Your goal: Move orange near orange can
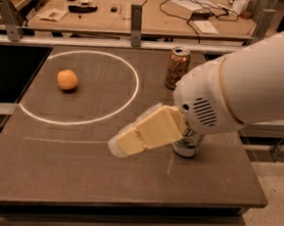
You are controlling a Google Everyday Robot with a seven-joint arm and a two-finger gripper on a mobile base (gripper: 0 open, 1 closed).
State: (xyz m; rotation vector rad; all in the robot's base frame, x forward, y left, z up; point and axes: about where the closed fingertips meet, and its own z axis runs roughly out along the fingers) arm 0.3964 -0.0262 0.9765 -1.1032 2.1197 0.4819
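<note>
Hand (124, 144) over mid-table, state unclear; arm (242, 83) partly hides white-green can (186, 146); orange (67, 79) far from orange can (177, 68).

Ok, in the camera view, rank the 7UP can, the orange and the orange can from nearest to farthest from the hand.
The hand hovers mid-table.
1. 7UP can, just right of it.
2. The orange can, back right.
3. The orange, back left.

Orange (67, 79): smooth matt skin. Orange can (177, 67): glossy copper metal, silver top. Gripper (120, 145), over table middle: pale matt plastic. Table (78, 178): dark matt top. Arm shell (252, 79): smooth white plastic.
</note>
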